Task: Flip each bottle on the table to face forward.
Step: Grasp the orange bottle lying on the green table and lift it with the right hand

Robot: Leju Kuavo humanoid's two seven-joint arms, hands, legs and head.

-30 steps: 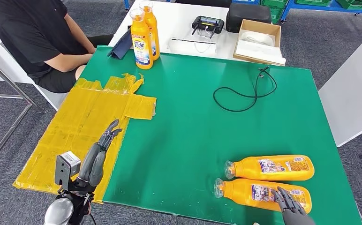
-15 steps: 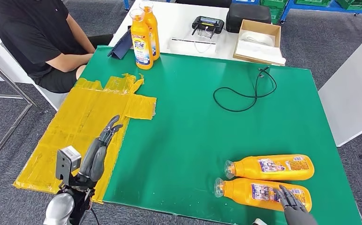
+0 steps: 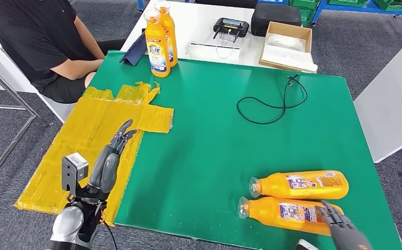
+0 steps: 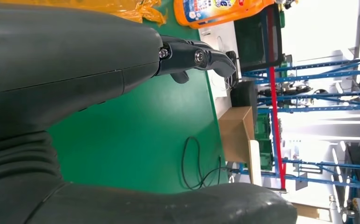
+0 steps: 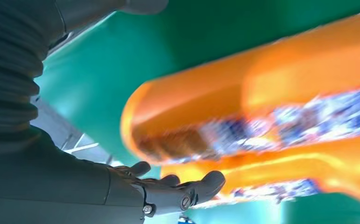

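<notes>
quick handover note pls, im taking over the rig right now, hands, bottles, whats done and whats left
Left hand: open, fingers straight, above the yellow taped sheet, holding nothing.
Right hand: open at the base end of the nearer lying orange detergent bottle; contact unclear.
The farther lying orange bottle lies alongside it, both near the green mat's front right corner.
Two upright orange bottles stand at the far edge.
Left: the two lying bottles.

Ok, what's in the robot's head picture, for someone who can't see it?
Two orange bottles lie on a green table; the right hand reaches the nearer one. The left hand hovers, open, over yellow sheeting. A person sits nearby.
</notes>
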